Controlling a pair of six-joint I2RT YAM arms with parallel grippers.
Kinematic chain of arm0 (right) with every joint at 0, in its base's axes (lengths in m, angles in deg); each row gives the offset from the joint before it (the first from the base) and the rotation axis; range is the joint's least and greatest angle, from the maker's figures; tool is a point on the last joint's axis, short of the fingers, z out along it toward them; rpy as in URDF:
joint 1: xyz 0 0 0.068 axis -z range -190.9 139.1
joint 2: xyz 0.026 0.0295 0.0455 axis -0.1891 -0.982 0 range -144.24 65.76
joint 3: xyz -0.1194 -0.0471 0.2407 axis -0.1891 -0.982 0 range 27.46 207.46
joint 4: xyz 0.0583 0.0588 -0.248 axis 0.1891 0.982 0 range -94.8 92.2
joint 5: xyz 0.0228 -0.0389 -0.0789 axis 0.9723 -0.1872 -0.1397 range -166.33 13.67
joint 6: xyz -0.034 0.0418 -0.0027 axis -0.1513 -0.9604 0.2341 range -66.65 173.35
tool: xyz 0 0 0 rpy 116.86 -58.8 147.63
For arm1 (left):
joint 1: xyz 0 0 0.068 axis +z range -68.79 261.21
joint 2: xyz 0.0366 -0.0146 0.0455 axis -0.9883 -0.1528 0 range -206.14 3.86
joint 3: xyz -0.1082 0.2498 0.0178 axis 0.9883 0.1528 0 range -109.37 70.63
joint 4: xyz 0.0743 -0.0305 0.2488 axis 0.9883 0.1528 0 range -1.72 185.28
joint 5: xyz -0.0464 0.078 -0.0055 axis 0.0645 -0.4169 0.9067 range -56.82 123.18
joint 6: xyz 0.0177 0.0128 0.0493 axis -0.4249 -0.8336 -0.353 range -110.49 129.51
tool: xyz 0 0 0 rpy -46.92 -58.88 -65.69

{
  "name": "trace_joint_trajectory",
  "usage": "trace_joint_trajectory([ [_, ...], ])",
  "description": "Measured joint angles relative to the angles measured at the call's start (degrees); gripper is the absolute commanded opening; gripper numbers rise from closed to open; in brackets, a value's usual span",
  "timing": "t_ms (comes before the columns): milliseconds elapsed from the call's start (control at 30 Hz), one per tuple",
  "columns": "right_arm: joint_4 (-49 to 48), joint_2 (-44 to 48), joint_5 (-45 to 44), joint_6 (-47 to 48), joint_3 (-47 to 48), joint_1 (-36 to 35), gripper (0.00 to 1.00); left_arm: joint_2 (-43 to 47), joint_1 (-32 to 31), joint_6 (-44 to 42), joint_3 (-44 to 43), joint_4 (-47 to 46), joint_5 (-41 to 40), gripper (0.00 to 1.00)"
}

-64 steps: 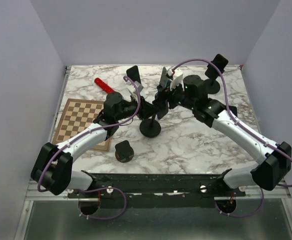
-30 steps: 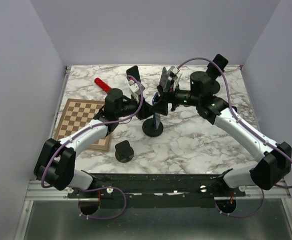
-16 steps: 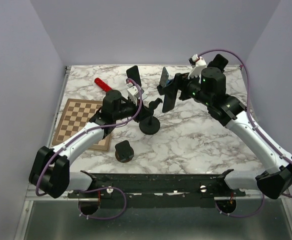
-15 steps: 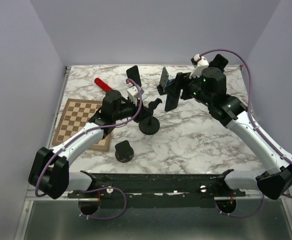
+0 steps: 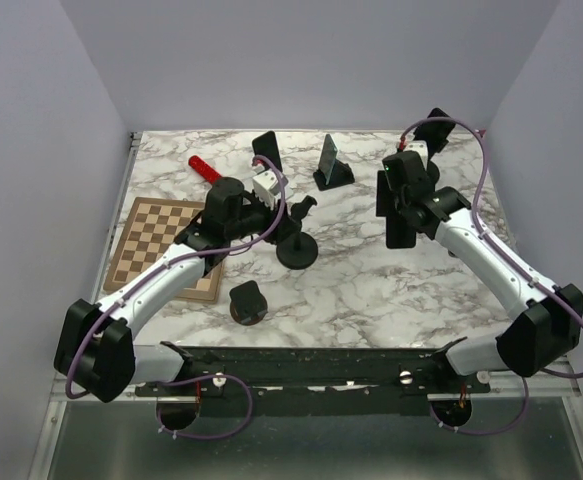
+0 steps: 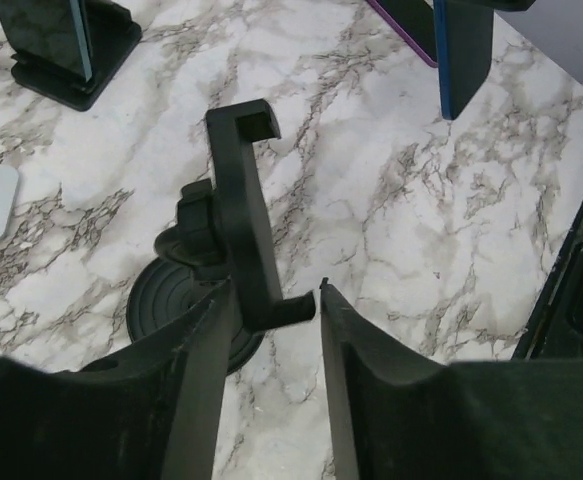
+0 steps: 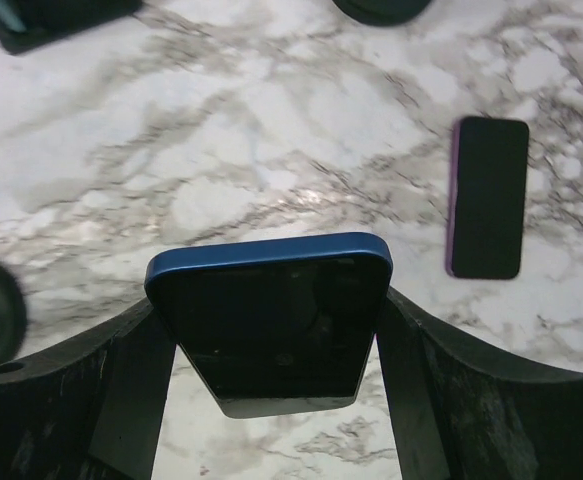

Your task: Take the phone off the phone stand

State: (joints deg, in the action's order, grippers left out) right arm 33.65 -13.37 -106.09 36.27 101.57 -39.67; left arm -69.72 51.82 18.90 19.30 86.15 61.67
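The blue phone (image 5: 402, 212) is off the stand, upright between the fingers of my right gripper (image 5: 401, 222) above the table's right half. In the right wrist view the gripper (image 7: 271, 320) is shut on the phone (image 7: 271, 310) by its long edges. The black phone stand (image 5: 298, 245) stands at the table's centre with its cradle empty. My left gripper (image 5: 287, 213) is opening around the cradle arm. In the left wrist view the gripper's fingers are parting at the arm's lower hook (image 6: 246, 220), and the blue phone (image 6: 463, 50) shows at the upper right.
A purple phone (image 7: 488, 195) lies flat on the table under my right arm. Another phone leans in a wedge stand (image 5: 331, 165) at the back. Other black stands (image 5: 248, 301) (image 5: 265, 148) (image 5: 432, 130), a chessboard (image 5: 166, 245) and a red object (image 5: 206, 170) are around.
My right gripper pulled the blue phone out of the stand's cradle and carried it to the right and nearer. My left gripper began to open at the stand.
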Motion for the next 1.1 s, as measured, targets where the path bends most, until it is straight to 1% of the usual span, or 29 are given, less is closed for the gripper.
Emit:
trace_joint_trajectory([
  [67, 0.74, -1.09, -0.46, -0.11, -1.42, 2.03, 0.01, 0.66, 0.00, 0.00, 0.00, 0.48, -1.36, 0.79],
  [100, 1.16, -1.42, -0.55, -0.26, -1.99, 3.04, 0.01, 1.27, 0.00, 0.11, 0.00, 0.72, -2.14, 0.91],
  [133, 1.57, -1.70, -0.57, -0.31, -2.29, 4.04, 0.01, 2.16, 0.00, 0.15, 0.00, 0.94, -2.86, 0.98],
  [333, 1.46, -4.48, 2.21, -0.48, -2.51, 11.34, 0.01, 8.17, -0.37, 0.83, -0.07, 1.05, -5.18, 0.99],
  [433, 1.42, -6.91, 3.65, -0.46, -3.23, 15.21, 0.01, 11.69, -0.57, 1.33, -0.11, 1.42, -8.00, 0.98],
  [533, 1.44, -9.70, 4.33, -0.37, -3.26, 17.79, 0.01, 15.72, -1.20, 2.25, -0.68, 2.03, -12.70, 0.99],
  [700, 1.51, -16.65, 4.11, 0.24, -2.60, 18.49, 0.01, 20.11, -2.19, 3.74, -0.87, 2.45, -18.99, 0.98],
  [833, 1.44, -21.70, 4.04, 1.05, -1.92, 19.32, 0.01, 21.40, -4.15, 4.15, -0.87, 3.10, -21.97, 0.97],
  [933, 1.11, -24.28, 3.72, 1.92, -0.61, 20.31, 0.01, 22.03, -6.60, 4.13, -0.87, 3.82, -23.78, 0.97],
  [1100, -1.33, -27.54, 2.34, 4.28, 1.88, 21.05, 0.01, 22.43, -8.83, 4.09, -0.87, 3.91, -25.05, 0.97],
])
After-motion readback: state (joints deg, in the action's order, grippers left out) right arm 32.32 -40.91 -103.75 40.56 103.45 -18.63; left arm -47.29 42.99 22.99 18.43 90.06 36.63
